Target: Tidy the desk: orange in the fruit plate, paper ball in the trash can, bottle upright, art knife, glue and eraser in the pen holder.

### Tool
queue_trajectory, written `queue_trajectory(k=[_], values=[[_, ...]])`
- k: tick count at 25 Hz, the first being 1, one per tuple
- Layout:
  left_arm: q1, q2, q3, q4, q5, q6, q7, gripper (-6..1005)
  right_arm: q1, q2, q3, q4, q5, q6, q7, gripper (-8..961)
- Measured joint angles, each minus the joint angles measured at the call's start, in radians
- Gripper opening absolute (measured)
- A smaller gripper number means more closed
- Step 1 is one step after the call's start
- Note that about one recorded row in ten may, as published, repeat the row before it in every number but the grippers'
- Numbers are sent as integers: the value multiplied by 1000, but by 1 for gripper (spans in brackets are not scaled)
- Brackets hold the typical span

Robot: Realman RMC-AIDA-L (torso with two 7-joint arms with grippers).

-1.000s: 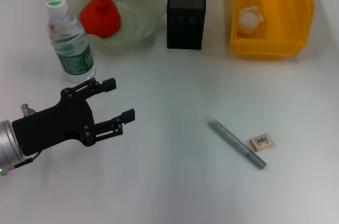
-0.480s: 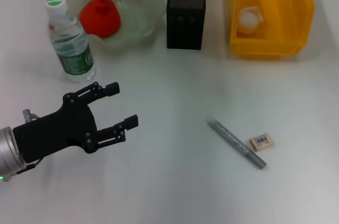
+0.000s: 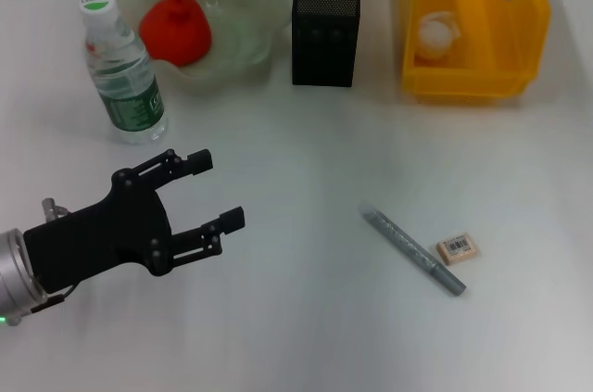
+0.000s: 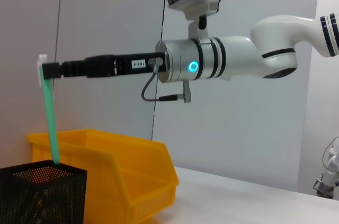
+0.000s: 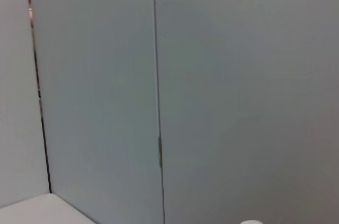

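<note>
Right gripper (image 4: pixel 46 70) pinches the green art knife (image 4: pixel 51 123) by its top, blade end hanging inside the black pen holder (image 3: pixel 325 29), lined up for release; left gripper (image 3: pixel 213 190) idles open over the bench (image 3: pixel 306 318).

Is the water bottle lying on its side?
No, in the head view the water bottle stands upright on the table, white cap on top, beside the fruit plate.
</note>
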Motion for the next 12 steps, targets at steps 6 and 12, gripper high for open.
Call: queue_trajectory(k=[6, 12], values=[[7, 0, 7, -1, -1, 7, -1, 813, 7, -1, 0, 40, 1, 13, 0, 173], [13, 1, 7, -1, -1, 15, 3, 813, 2, -1, 0, 46, 2, 13, 7, 174]])
